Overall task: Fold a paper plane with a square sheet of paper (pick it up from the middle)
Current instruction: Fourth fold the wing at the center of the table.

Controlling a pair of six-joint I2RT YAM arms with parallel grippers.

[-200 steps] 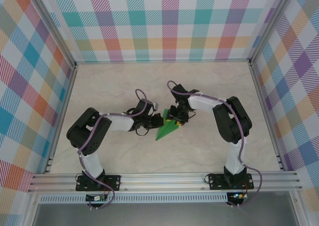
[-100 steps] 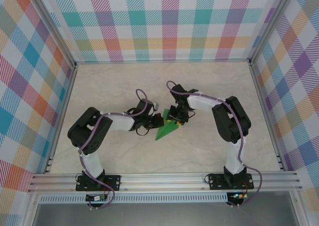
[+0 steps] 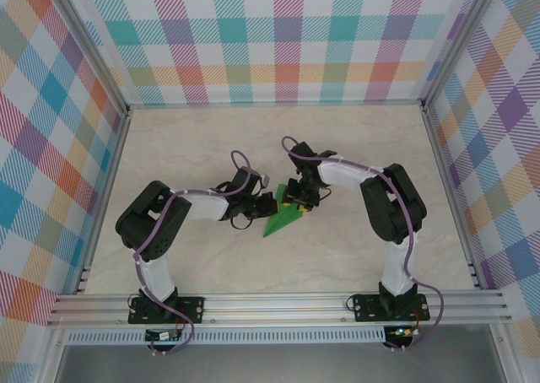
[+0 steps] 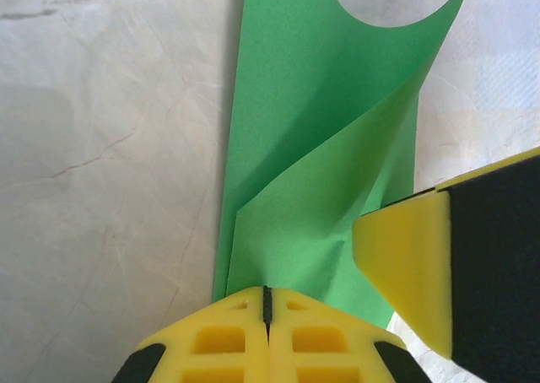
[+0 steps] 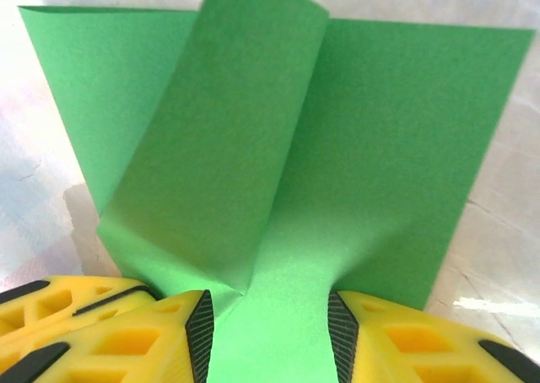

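At the middle of the pale marbled table (image 3: 211, 147), seen from overhead, two black arms meet over the thin, bright green square sheet of paper (image 3: 283, 220), lying there already creased into a narrow pointed shape, tip toward the near left; the left gripper (image 3: 258, 204) sits at its left side and the right gripper (image 3: 295, 201) over its far end, both too small here to read their jaws. From the left wrist, the left gripper (image 4: 266, 311) shows yellow fingertips clenched together, a hairline seam between them, planted at the near edge of the paper (image 4: 321, 248); whether a layer is nipped between them cannot be told. One flap (image 4: 295, 88) curls up off the table, and a yellow-and-black finger (image 4: 405, 273) of the right gripper stands at the paper's right edge. From the right wrist, the right gripper (image 5: 270, 320) stands with jaws apart, astride a strip of the paper (image 5: 396, 130), black pads on either side and grasping nothing, while the raised flap (image 5: 219, 147) leans over from the left. By the look of it, the job is partway through a wing fold: the flap is lifted but not laid flat. The next move calls for one gripper to pin the body while the other sweeps the flap over and presses its crease sharp, without dragging the sheet.
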